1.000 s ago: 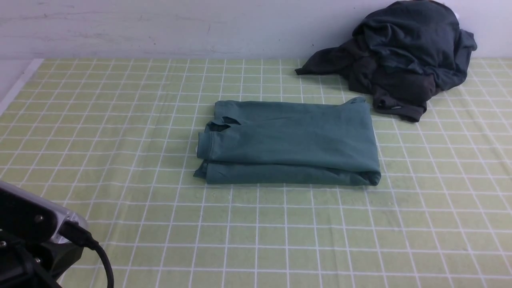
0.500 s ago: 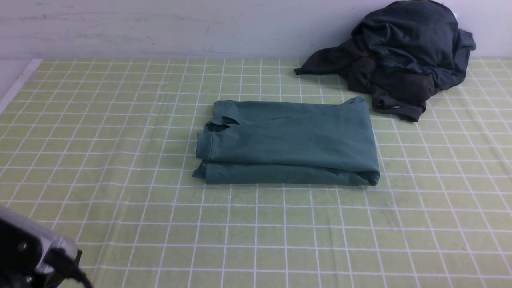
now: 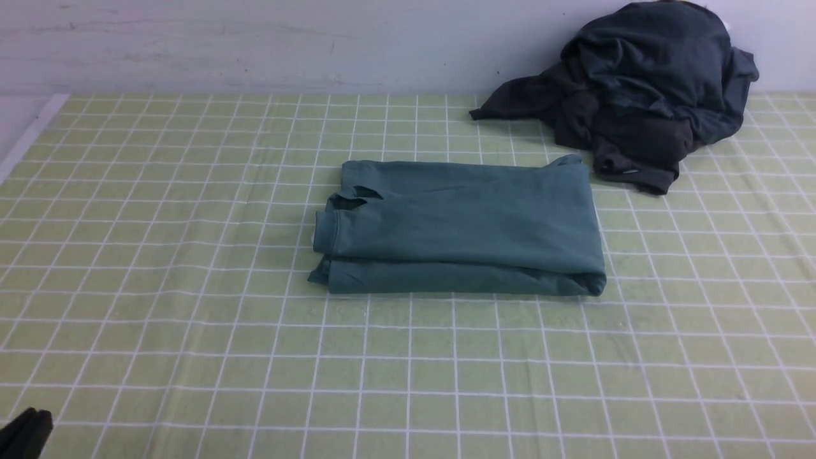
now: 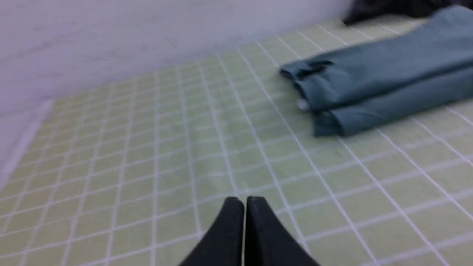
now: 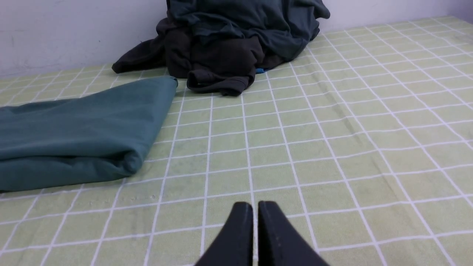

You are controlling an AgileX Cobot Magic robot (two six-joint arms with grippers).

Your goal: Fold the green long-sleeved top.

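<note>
The green long-sleeved top [image 3: 468,220] lies bundled mid-table, dark heap behind. Both tools, left [image 4: 239,201] and right [image 5: 255,207], are closed, empty. I'd draw them well back, leaving its layers undisturbed.

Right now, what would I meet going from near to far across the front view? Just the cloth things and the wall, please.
green top → dark heap of clothes → pale wall, whose lower part the heap partly covers.

Both end effectors [image 4: 239,201] [image 5: 255,206] closed, empty.
</note>
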